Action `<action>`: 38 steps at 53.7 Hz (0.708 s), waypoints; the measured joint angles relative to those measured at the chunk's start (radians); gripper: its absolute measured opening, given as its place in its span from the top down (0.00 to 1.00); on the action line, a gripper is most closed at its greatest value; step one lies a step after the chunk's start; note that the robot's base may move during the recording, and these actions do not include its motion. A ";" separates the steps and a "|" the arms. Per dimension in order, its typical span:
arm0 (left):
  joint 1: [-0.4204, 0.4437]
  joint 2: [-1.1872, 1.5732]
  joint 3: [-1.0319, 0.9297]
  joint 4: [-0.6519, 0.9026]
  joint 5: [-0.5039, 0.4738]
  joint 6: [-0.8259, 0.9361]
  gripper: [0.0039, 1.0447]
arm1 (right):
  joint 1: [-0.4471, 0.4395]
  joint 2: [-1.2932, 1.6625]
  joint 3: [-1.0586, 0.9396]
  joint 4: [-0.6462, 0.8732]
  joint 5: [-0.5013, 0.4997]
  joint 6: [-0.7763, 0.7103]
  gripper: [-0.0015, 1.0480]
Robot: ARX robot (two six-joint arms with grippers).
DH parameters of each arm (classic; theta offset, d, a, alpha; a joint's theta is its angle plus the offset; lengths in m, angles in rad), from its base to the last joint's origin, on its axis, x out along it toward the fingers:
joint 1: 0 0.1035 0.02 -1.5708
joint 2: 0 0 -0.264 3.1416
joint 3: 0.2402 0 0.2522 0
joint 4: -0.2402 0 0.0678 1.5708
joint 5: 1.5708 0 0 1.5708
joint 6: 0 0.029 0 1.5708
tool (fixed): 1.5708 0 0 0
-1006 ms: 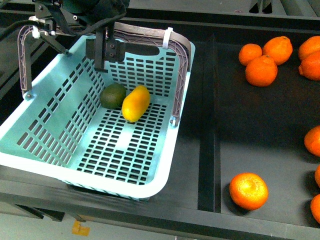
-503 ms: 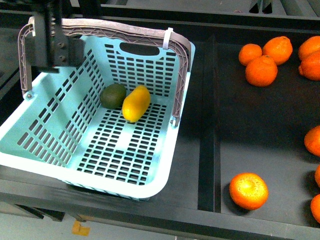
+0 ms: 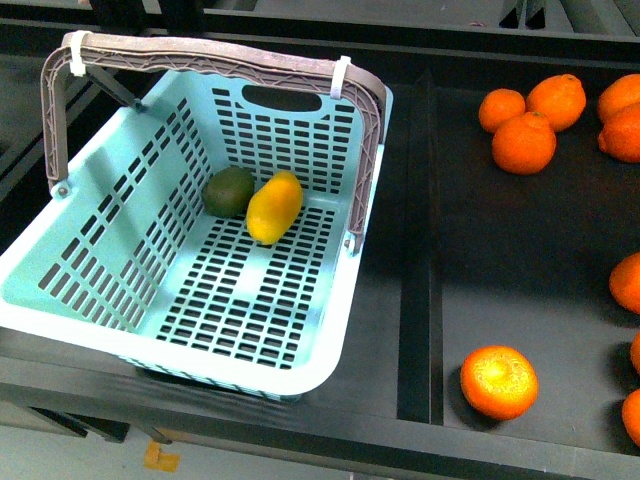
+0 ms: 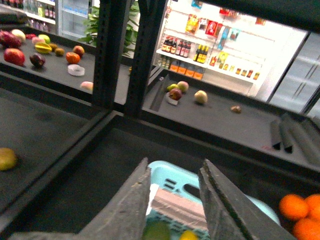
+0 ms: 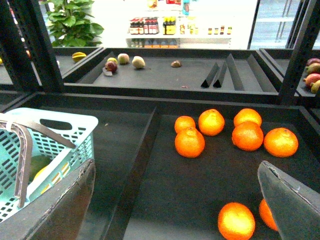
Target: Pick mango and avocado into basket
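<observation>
The black desk [image 3: 400, 200] shows its front edge in the front view, and neither arm shows there. The basket [image 3: 330, 330] sits on its left part, its near corner just inside the front edge and its handles [image 3: 215, 58] raised over the far end. In the right wrist view only part of the basket [image 5: 75, 125] is in frame, and in the left wrist view its far rim [image 4: 172, 177] and part of its inside show between the fingers.

The mango [image 3: 273, 206] lies on the basket floor near the far wall, touching the avocado [image 3: 228, 191] on its left; in the wrist views both are blurred slivers.

Several oranges [image 3: 524, 142] on the desk's right part are cut by the frame.

The left gripper [image 4: 175, 200] has its jaws apart with nothing between them. The right gripper [image 5: 175, 200] shows jaws spread wide, empty.

Bottles on the background shelves [image 4: 200, 50] carry labels too small to read.
</observation>
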 joint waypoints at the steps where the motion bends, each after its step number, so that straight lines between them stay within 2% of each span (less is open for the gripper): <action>1: 0.007 -0.013 -0.019 0.000 0.008 0.026 0.76 | 0.000 0.000 0.000 0.000 0.000 0.000 0.08; 6: 0.050 -0.095 -0.117 -0.005 0.059 0.116 0.98 | 0.000 0.000 0.000 0.000 0.000 0.000 0.08; 21: 0.148 -0.358 -0.279 -0.105 0.153 0.150 0.98 | 0.000 0.000 0.000 0.000 0.000 0.000 0.08; 26: 0.166 -0.377 -0.328 -0.068 0.168 0.153 0.98 | 0.000 0.000 0.000 0.000 0.000 0.000 0.08; 29: 0.179 -0.414 -0.348 -0.101 0.187 0.153 0.98 | 0.000 0.000 0.000 0.000 0.000 0.000 0.08; 32: 0.227 -0.465 -0.357 -0.142 0.251 0.154 0.98 | 0.000 0.000 0.000 0.000 0.000 0.000 0.08; 38: 0.259 -0.584 -0.371 -0.236 0.261 0.156 0.98 | 0.000 0.000 0.000 0.000 0.000 0.000 0.08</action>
